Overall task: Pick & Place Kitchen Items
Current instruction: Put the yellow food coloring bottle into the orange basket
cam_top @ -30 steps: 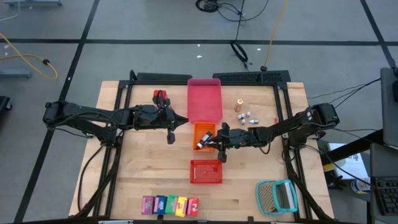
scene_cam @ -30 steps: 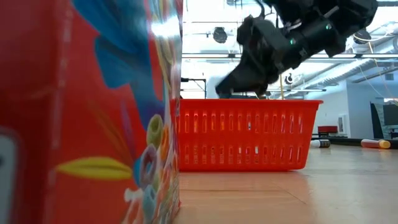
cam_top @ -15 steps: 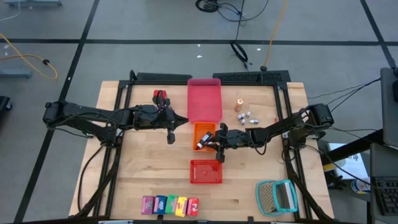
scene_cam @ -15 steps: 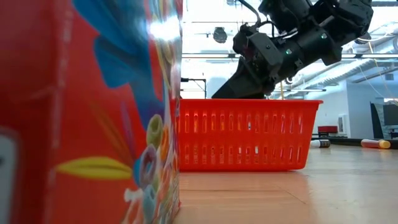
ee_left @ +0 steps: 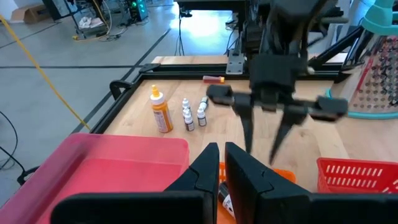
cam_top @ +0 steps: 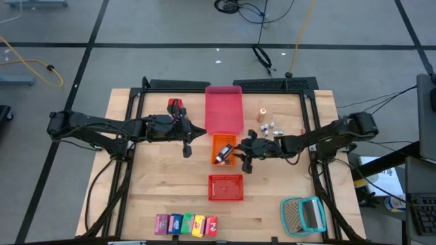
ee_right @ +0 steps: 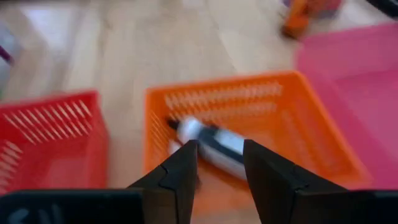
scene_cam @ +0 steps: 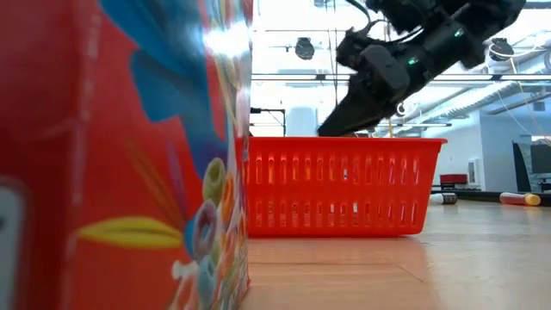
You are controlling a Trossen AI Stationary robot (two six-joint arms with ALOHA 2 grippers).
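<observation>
Dark-capped bottle (cam_top: 220, 158) lying on its side in the orange basket (cam_top: 224, 141), with the right gripper (cam_top: 245, 158) just beside that basket's edge
Right gripper's fingers (ee_right: 180, 171) spread and empty, the bottle showing between them; left gripper (cam_top: 187, 142) near the pink tray (cam_top: 224, 109), jaws nearly closed on nothing; tiny bottles (cam_top: 272, 128) stand beyond on the table (cam_top: 157, 184); cartons (cam_top: 186, 224) line the front edge; red basket (cam_top: 225, 188) nearby

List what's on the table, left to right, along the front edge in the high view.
Pink carton → blue carton → green carton → yellow carton → red carton → teal-framed mesh item.
</observation>
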